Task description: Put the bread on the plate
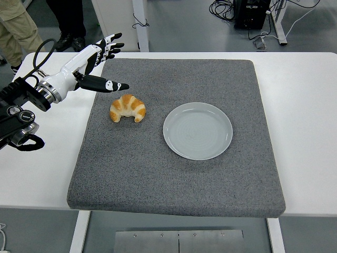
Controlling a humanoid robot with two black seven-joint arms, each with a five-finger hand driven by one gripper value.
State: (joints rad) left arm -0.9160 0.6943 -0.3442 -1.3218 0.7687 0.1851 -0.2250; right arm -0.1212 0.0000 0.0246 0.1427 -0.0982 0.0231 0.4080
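Observation:
A golden croissant [128, 108] lies on the grey mat [174, 174], left of centre. A pale grey round plate [197, 130], empty, sits on the mat to its right, a short gap away. My left hand [103, 66] comes in from the left edge with its fingers spread and holds nothing. It hovers over the mat's far left corner, just behind and left of the croissant, its thumb tip pointing toward it without touching. My right arm is out of view.
The mat lies on a white table [310, 100]. People's legs [21, 21] stand beyond the table's far left corner. Cables and a black box [251, 13] lie on the floor behind.

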